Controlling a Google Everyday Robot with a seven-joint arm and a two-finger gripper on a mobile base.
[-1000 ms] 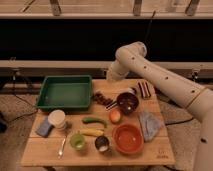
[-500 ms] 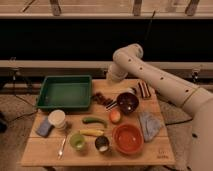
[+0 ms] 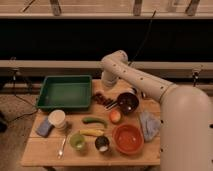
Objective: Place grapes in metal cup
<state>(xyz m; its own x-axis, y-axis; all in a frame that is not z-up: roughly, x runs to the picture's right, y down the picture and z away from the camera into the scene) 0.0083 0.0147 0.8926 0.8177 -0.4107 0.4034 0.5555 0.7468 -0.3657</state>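
Observation:
The grapes [image 3: 101,97], a small dark red bunch, lie on the wooden table [image 3: 50,152] just right of the green tray. The gripper [image 3: 106,90] hangs from the bent white arm [image 3: 142,82] directly above the grapes, still well clear of them. The metal cup [image 3: 102,144], dark-walled with a pale inside, stands near the front edge of the table, between the light green cup [image 3: 77,141] and the orange-red bowl [image 3: 128,138]. It holds nothing I can see.
A green tray [image 3: 65,92] sits at back left. A striped brown block [image 3: 111,104] and a maroon bowl [image 3: 127,102] lie right of the grapes. An orange fruit [image 3: 115,116], cucumber [image 3: 94,120], banana [image 3: 92,132], white cup [image 3: 58,119], blue sponge [image 3: 44,127], spoon [image 3: 62,147] and grey cloth [image 3: 149,124] fill the front.
The arm has moved mostly downward, bringing the gripper lower over the grapes. The objects on the table have not moved.

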